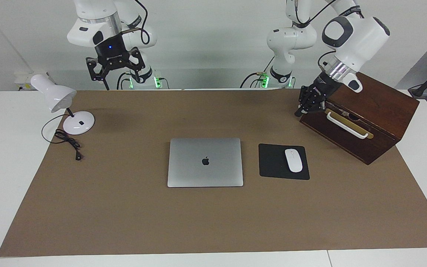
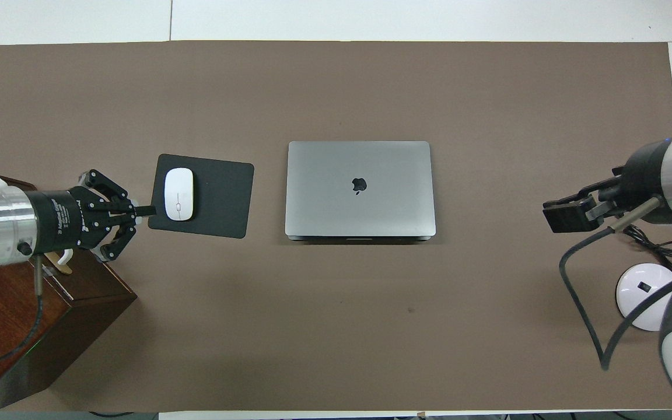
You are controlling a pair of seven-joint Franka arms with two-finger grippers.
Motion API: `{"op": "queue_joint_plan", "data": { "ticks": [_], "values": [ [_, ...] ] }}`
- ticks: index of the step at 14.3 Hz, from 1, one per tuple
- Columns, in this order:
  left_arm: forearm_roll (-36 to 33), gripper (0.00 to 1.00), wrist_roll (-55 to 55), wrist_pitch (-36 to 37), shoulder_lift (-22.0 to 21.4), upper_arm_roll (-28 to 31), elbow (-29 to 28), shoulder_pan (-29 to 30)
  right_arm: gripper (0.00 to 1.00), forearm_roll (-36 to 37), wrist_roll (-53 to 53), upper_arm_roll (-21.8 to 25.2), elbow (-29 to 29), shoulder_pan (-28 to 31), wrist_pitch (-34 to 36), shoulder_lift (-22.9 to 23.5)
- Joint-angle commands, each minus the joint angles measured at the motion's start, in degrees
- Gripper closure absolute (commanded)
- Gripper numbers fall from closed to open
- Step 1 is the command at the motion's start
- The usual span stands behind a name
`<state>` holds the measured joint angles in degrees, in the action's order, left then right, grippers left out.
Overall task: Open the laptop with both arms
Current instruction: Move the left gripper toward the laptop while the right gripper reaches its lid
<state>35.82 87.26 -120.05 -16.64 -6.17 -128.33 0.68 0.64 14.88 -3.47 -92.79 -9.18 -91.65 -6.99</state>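
Note:
The silver laptop (image 1: 205,162) (image 2: 360,188) lies shut and flat in the middle of the brown mat, apple logo up. My left gripper (image 1: 297,112) (image 2: 148,209) hangs shut with nothing in it. It is in the air just off the wooden box's corner, and from above its tip covers the mousepad's edge. My right gripper (image 1: 116,77) (image 2: 563,213) is open and empty. It is raised over the mat between the lamp and the laptop, toward the right arm's end. Neither gripper touches the laptop.
A black mousepad (image 1: 272,161) (image 2: 219,192) with a white mouse (image 1: 293,160) (image 2: 178,193) lies beside the laptop, toward the left arm's end. A wooden box (image 1: 380,107) (image 2: 79,291) with a white handle stands at that end. A white desk lamp (image 1: 54,97) and its cord (image 1: 67,142) are at the right arm's end.

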Motion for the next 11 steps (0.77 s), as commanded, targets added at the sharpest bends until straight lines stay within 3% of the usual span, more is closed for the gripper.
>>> {"op": "queue_joint_plan", "data": {
  "ticks": [1,4,8,11],
  "values": [
    [5.04,1.0,1.42,-3.78,-5.5,0.28,-8.24,-2.0,0.0,-0.29,9.16,0.31,-2.92,-1.89,-3.18,-2.06],
    [19.07,1.0,1.42,-11.92,-4.81,0.28,-13.5,-3.91,0.0,4.52,19.54,0.22,-4.06,-6.71,-7.12,-2.24],
    [31.04,1.0,-0.49,-24.94,0.45,0.28,-15.63,-12.26,0.0,10.95,27.9,0.22,-12.31,-13.31,-17.48,-5.14],
    [43.84,1.0,-13.9,-27.87,5.9,0.28,-15.72,-14.04,0.0,13.06,33.26,0.22,-14.61,-15.16,-21.36,-5.14]
  ]
}}
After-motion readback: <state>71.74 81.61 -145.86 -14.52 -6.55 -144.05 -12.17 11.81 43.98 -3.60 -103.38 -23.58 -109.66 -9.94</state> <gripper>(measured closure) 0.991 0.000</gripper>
